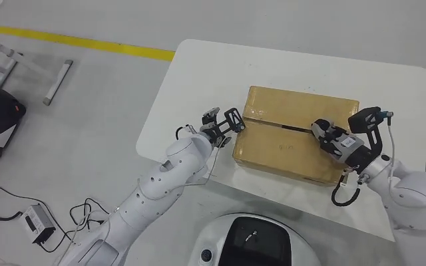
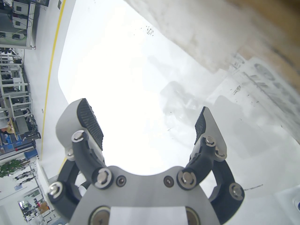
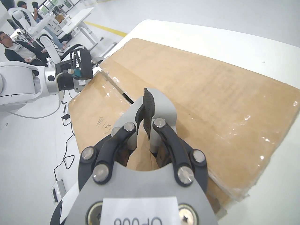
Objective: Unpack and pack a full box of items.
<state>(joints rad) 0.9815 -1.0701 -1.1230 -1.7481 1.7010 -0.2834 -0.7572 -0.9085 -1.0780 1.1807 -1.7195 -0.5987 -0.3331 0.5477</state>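
A white table carries 1 brown cardboard box, lying flat near the table's middle. Its 2 top flaps are closed, with a narrow open seam between them that runs left to right. The left gripper sits just beside the box's left end, level with the seam. Its 2 fingers are spread wide and have hold of nothing. The right gripper is over the top of the box at the right end of the seam. Its 2 fingers are pressed together with nothing between them. Whether their tips touch the cardboard cannot be told. A yellow line crosses the grey floor to the far left.
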